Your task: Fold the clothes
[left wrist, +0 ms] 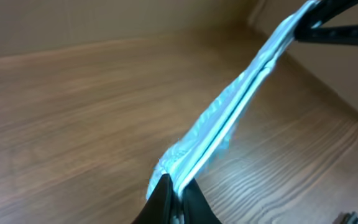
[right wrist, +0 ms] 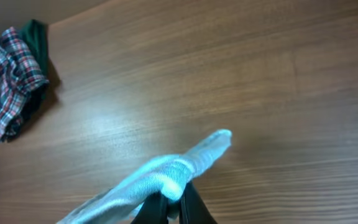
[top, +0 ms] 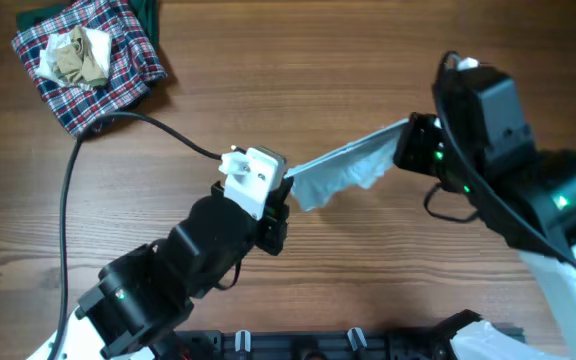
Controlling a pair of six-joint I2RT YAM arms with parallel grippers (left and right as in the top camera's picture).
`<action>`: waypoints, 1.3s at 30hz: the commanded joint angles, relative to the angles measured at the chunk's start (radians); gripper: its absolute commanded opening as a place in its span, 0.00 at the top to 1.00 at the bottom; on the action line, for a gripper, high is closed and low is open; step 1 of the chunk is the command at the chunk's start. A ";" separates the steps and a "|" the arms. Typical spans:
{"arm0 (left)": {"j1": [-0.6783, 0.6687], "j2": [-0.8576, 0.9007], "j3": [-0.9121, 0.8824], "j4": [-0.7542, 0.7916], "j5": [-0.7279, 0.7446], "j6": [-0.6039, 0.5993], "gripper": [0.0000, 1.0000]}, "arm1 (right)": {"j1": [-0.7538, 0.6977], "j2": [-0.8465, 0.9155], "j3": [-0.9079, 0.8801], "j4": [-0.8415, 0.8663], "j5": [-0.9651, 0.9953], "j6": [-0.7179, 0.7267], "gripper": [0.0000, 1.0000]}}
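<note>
A light blue cloth (top: pixel 343 170) hangs stretched above the table between my two grippers. My left gripper (top: pixel 286 190) is shut on its left end; in the left wrist view the cloth (left wrist: pixel 229 118) runs taut from the jaws (left wrist: pixel 178 190) up to the right gripper (left wrist: pixel 316 18). My right gripper (top: pixel 408 135) is shut on the right end; in the right wrist view the cloth (right wrist: pixel 166 177) bunches over the jaws (right wrist: pixel 174 202). A heap of other clothes, a plaid shirt (top: pixel 98 70) with a beige cloth (top: pixel 78 55) on top, lies at the back left.
A black cable (top: pixel 68 190) on my left arm loops above the left part of the wooden table (top: pixel 298 60). The plaid heap also shows at the left edge of the right wrist view (right wrist: pixel 8 78), with a dark green garment (right wrist: pixel 37 37) under it.
</note>
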 commanded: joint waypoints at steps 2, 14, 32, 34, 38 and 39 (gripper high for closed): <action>0.000 0.012 0.020 -0.022 -0.109 -0.025 0.96 | -0.022 0.010 0.016 -0.003 0.071 0.024 0.96; 0.151 0.414 0.019 0.173 -0.182 -0.016 0.96 | -0.022 0.331 0.016 0.172 0.126 0.045 0.96; 0.414 0.766 0.019 0.458 -0.121 -0.016 0.61 | -0.113 0.721 0.016 0.634 0.151 -0.014 0.79; 0.414 0.766 0.019 0.438 -0.103 -0.016 0.57 | -0.121 0.735 0.016 0.646 0.151 -0.016 0.66; 0.414 0.766 0.020 0.397 -0.036 -0.016 0.51 | -0.163 0.743 0.016 0.635 0.179 -0.038 0.32; 0.414 0.766 0.020 0.386 -0.019 -0.016 0.50 | -0.184 0.742 0.016 0.622 0.181 -0.042 0.32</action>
